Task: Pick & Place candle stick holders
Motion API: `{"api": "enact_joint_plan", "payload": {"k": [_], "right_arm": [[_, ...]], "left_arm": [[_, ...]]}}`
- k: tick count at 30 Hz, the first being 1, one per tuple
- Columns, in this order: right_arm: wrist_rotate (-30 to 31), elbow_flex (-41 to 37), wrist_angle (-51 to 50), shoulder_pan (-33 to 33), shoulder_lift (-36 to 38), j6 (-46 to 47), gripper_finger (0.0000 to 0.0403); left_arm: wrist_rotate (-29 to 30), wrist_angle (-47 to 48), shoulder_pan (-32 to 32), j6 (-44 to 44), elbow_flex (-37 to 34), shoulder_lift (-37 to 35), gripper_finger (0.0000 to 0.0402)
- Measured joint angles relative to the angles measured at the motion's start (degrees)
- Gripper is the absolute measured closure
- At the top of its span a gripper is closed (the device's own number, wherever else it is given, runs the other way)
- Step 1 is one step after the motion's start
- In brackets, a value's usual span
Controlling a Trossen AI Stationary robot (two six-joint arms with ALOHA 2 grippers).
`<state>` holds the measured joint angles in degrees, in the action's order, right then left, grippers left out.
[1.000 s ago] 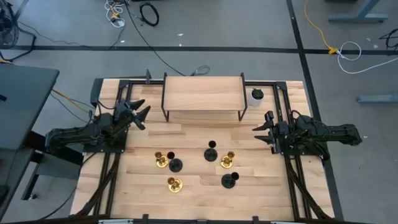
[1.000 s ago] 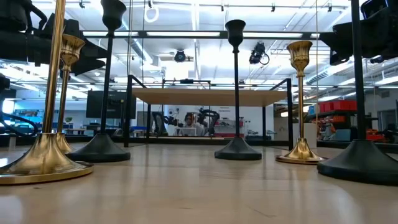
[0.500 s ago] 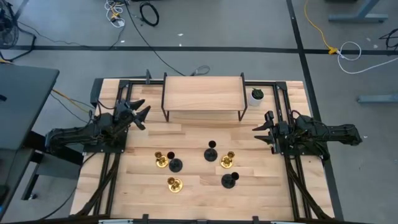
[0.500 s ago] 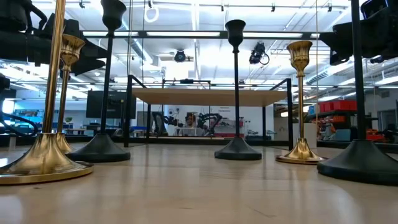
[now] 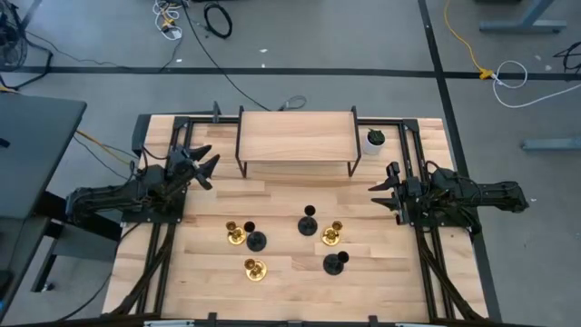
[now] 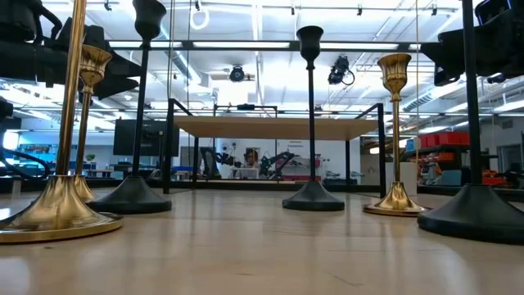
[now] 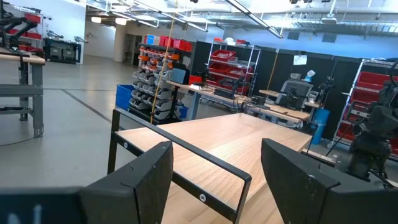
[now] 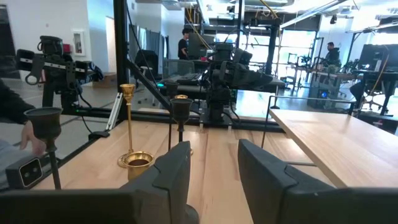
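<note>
Six candle stick holders stand upright on their round bases in the near middle of the wooden table. Three are gold and three are black. My left gripper is open and empty at the table's left, above the top, pointing toward the raised wooden shelf. My right gripper is open and empty at the table's right, pointing toward the left. In the right wrist view a gold holder and a black one stand ahead of the fingers.
The shelf on black legs stands at the far middle. A small white pot with a green plant stands beside its right end. Black frame rails run along both sides of the table. People show in the room beyond.
</note>
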<state>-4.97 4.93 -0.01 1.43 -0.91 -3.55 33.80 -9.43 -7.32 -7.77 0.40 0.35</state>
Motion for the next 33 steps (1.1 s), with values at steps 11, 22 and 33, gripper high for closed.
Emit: {"api": "enact_joint_plan", "payload": {"k": [11,22,33], "right_arm": [[0.02,0.0,0.0,0.02,0.0,-2.92,0.0268],[0.02,0.0,0.39,0.02,0.02,-2.95,0.0268],[0.02,0.0,1.64,0.0,0.02,-2.95,0.0268]], "left_arm": [[0.0,0.0,0.0,0.0,0.0,0.0,0.0157],[0.0,0.0,-0.01,0.0,0.0,-0.01,0.0157],[0.0,0.0,0.0,0.0,0.0,0.0,0.0157]]}}
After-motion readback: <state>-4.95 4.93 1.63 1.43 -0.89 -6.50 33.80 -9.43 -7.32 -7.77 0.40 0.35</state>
